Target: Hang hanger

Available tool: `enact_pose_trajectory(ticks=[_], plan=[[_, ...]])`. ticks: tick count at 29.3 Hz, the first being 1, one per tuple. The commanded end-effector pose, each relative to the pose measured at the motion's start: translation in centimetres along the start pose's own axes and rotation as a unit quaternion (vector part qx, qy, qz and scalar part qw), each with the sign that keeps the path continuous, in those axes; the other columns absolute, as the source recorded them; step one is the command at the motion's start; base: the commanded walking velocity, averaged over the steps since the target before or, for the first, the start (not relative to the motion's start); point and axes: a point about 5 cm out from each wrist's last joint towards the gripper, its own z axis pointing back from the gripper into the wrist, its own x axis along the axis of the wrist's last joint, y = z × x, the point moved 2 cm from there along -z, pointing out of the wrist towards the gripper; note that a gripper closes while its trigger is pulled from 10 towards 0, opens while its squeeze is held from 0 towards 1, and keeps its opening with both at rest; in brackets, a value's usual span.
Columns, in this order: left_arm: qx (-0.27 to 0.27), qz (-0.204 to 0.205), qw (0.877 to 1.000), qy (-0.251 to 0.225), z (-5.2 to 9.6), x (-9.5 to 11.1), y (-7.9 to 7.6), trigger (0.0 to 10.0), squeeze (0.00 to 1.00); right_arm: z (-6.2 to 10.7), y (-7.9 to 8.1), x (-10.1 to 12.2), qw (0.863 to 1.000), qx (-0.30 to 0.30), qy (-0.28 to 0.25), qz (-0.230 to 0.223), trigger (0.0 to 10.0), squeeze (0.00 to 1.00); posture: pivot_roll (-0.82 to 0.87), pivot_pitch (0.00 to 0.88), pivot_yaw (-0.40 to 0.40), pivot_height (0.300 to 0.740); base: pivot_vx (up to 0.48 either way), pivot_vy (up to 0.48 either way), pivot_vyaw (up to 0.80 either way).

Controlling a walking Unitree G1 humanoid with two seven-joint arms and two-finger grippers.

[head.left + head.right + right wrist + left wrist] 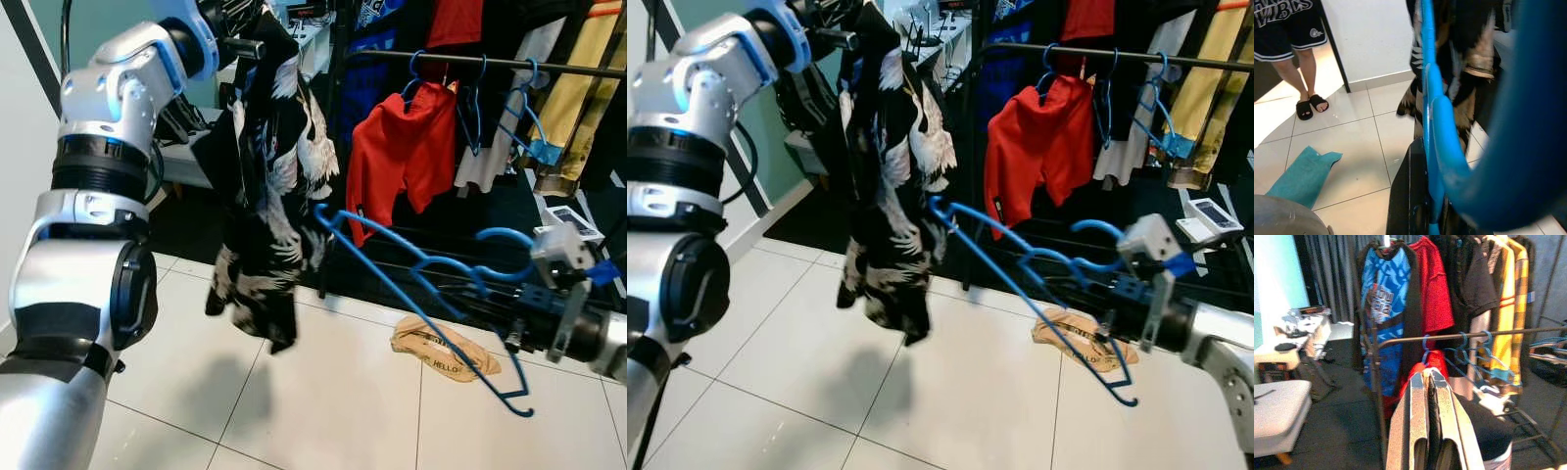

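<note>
My left gripper [247, 45] is raised high at the upper left, shut on a black shirt with white crane print [269, 186] that hangs down from it. In the left wrist view its fingers [1432, 426] are pressed together with dark cloth beside them. My right gripper [472, 300] reaches in from the right, shut on a blue plastic hanger [411, 294]. The hanger lies tilted, one arm tip [323, 213] touching the shirt's side and its hook [502, 235] curling upward. The hanger [1432, 122] also runs close along the black finger [1410, 196] in the right wrist view.
Behind stands a black clothes rail [490, 62] with a red shirt [407, 147] and empty blue hangers [472, 103]. A tan cloth [443, 350] lies on the white tiles. A person's legs [1303, 73] and a teal cloth [1303, 176] are on the floor side.
</note>
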Motion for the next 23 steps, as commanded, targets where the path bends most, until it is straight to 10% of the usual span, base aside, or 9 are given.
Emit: enact_pose_trajectory(ticks=[1,12,23], plan=[[0.032,-0.022,0.999,-0.013,0.0,1.3,0.7,10.0,0.00,-0.5,0.7,0.5,1.000,0.019,-0.004,0.002,10.0,0.00,-0.05,0.032,0.052,0.740,0.000,0.000,0.00],[0.077,-0.010,0.996,-0.048,0.1,3.4,1.0,10.0,0.00,-1.0,1.0,0.2,1.000,0.022,0.020,0.008,10.0,0.00,-0.05,0.023,0.046,0.740,0.000,0.000,0.00],[-0.055,0.080,0.988,-0.116,0.1,7.4,-4.3,10.0,0.00,-2.6,-1.5,0.1,0.997,-0.072,0.030,0.025,10.0,0.00,-0.05,0.019,0.043,0.740,0.000,0.000,0.00]])
